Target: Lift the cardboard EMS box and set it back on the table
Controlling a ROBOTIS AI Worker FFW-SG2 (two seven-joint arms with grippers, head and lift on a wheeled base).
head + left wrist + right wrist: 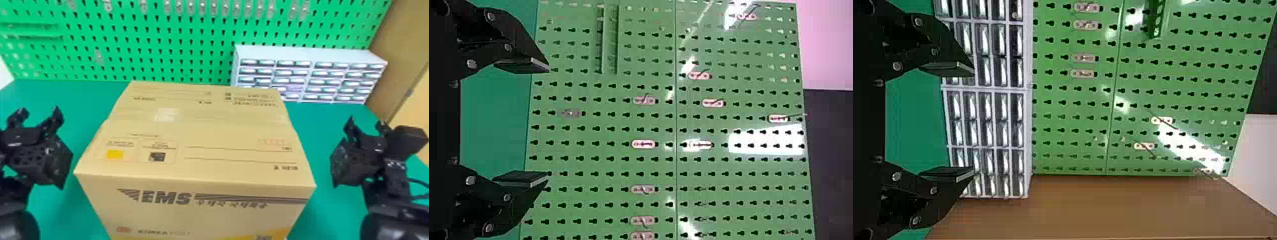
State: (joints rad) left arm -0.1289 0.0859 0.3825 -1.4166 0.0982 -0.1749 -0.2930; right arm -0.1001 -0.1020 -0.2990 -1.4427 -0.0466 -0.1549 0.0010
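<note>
The cardboard EMS box (198, 134) stands closed in the middle of the green table, its printed front facing me, in the head view. Left of it, apart from its side, is my left gripper (40, 119), fingers spread. My right gripper (367, 127) stands off the box's right side, also open. In the left wrist view, my left gripper (549, 122) has a wide gap with nothing held. The right wrist view has my right gripper (973, 120) likewise spread and holding nothing.
A drawer cabinet (312, 54) stands behind the box at the back right of the table (92, 92). A green pegboard (127, 41) with hooks rises along the back. A brown panel (395, 48) borders the right side.
</note>
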